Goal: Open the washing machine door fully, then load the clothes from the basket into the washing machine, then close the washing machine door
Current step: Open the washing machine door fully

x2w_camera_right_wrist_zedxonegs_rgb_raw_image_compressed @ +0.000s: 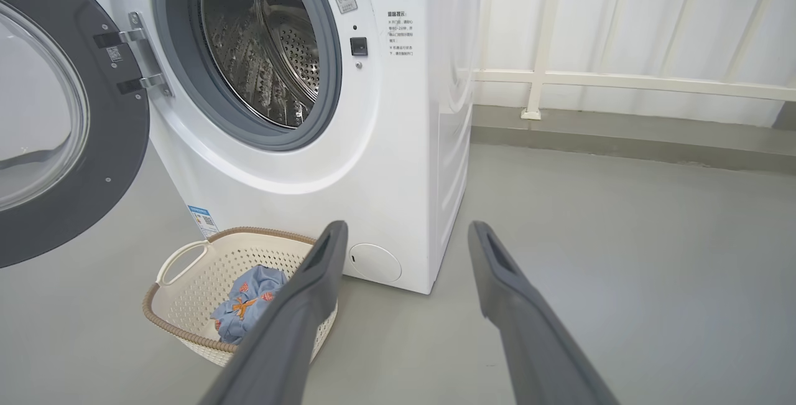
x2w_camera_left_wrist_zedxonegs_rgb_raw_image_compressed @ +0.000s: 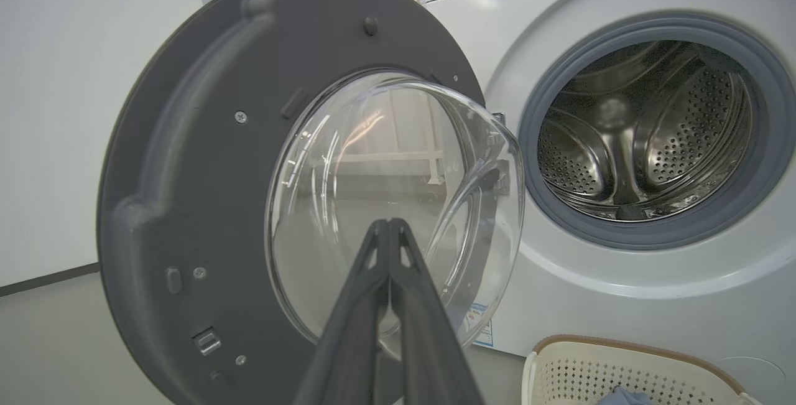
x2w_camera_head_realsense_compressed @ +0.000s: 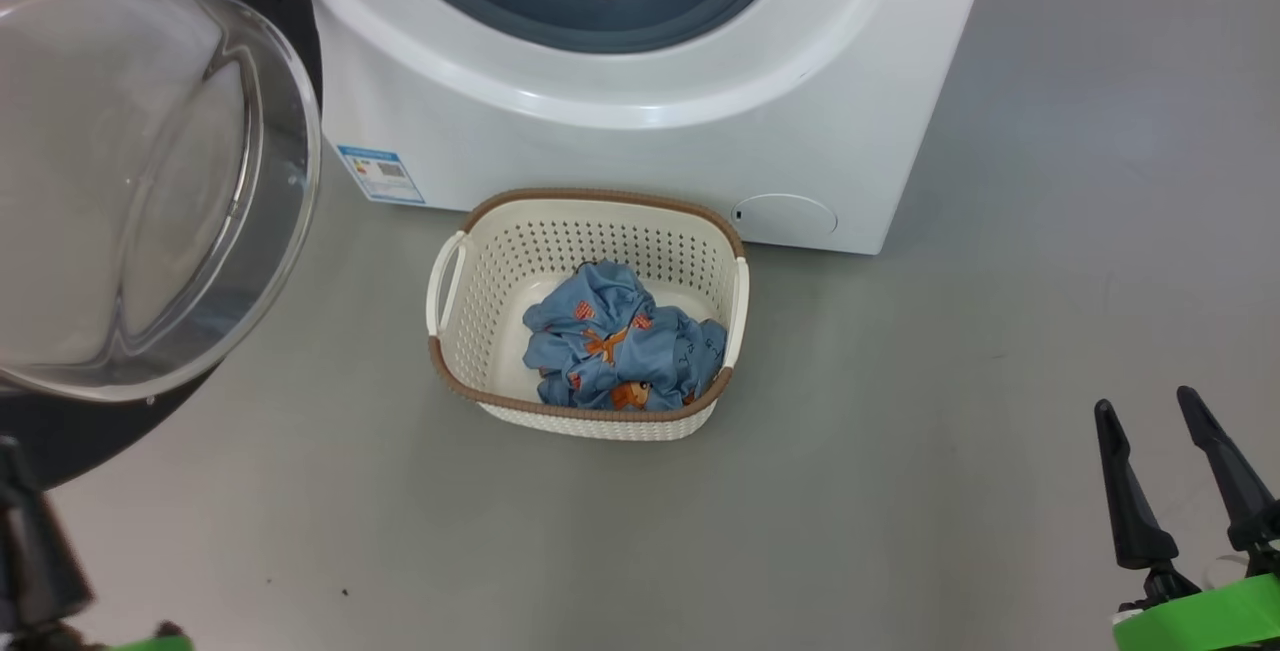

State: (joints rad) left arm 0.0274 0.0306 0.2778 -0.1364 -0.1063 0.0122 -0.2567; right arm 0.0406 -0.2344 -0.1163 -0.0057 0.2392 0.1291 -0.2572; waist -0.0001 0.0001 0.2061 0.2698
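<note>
In the basket [x2w_camera_head_realsense_compressed: 590, 221], blue clothes [x2w_camera_head_realsense_compressed: 620, 341]; washing machine door [x2w_camera_left_wrist_zedxonegs_rgb_raw_image_compressed: 205, 144] open

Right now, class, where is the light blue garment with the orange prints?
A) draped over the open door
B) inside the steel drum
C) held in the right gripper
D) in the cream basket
D: the blue garment lies crumpled in the basket, which stands in front of the washing machine; the right gripper is open and holds nothing.

Laundry room: washing machine [x2w_camera_head_realsense_compressed: 620, 156], basket [x2w_camera_head_realsense_compressed: 560, 243]
</note>
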